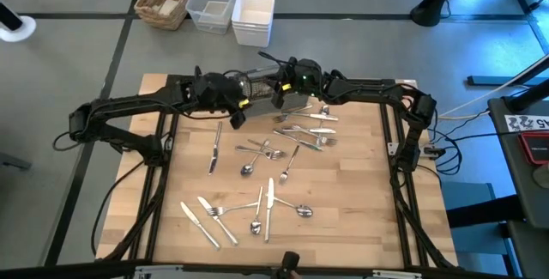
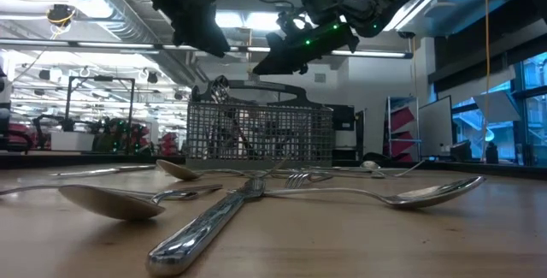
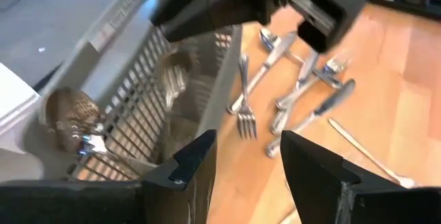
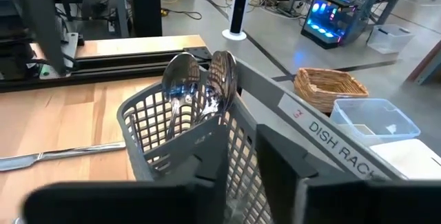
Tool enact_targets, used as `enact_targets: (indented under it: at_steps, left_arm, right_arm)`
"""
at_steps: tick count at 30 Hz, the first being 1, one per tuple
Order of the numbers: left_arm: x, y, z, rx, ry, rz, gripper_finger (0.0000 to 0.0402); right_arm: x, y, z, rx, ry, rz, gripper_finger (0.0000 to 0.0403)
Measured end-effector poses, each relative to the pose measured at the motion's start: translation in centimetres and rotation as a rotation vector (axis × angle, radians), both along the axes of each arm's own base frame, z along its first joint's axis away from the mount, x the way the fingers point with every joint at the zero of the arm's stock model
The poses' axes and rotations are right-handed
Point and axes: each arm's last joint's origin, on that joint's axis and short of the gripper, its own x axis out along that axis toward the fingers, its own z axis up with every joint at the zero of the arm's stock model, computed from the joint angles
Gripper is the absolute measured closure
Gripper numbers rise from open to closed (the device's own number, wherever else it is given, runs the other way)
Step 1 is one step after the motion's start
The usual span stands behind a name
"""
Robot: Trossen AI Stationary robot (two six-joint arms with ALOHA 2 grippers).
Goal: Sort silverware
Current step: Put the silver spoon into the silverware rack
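**Sorting barely begun: three spoons racked, most pieces loose**

Seen from the high view, both my arms meet over the grey mesh caddy (image 1: 257,81) at the far edge of the wooden table (image 1: 360,219); my left gripper (image 1: 233,106) and right gripper (image 1: 287,90) hover by it, while the silverware (image 1: 266,202) lies scattered across the boards, so I judge nearly everything is left to sort

From the low view, a table knife (image 2: 205,227) and spoons (image 2: 111,199) lie loose in front of the caddy

Through my left wrist view, my fingers (image 3: 189,162) stand apart and empty beside the caddy wall, forks (image 3: 244,107) and knives just beyond it

Through my right wrist view, three spoon bowls (image 4: 200,79) already stand upright in the caddy; my fingers sit slightly parted over the rim, holding nothing that I can see
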Motion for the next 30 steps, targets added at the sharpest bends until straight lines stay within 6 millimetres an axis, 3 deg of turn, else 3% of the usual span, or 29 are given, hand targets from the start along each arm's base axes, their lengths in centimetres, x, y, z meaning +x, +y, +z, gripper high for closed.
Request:
enact_targets:
  at_steps: [7,14,19,24,30]
  left_arm:
    - [-0.3,-1.1,-0.7,-0.09,0.059,0.018,0.0247]
    - [-1.4,-2.2,-2.0,-0.228,0.204,0.092,0.0247]
    - [-1.6,-2.6,-2.2,-0.25,0.225,0.1,0.0247]
    - [-1.4,-2.5,-2.1,-0.245,0.207,0.102,0.0247]
    - [0.1,-2.1,-0.7,-0.177,0.005,0.066,0.0247]
  right_arm:
    - [-0.1,0.0,0.3,-0.012,-0.01,-0.024,0.0251]
    - [-1.0,0.4,2.6,-0.036,-0.064,-0.026,0.0251]
    - [-1.3,0.5,3.2,-0.039,-0.068,-0.027,0.0255]
    - [-1.5,0.6,2.5,-0.003,0.012,-0.027,0.0255]
    - [-1.8,0.7,1.7,0.044,0.084,-0.032,0.0255]
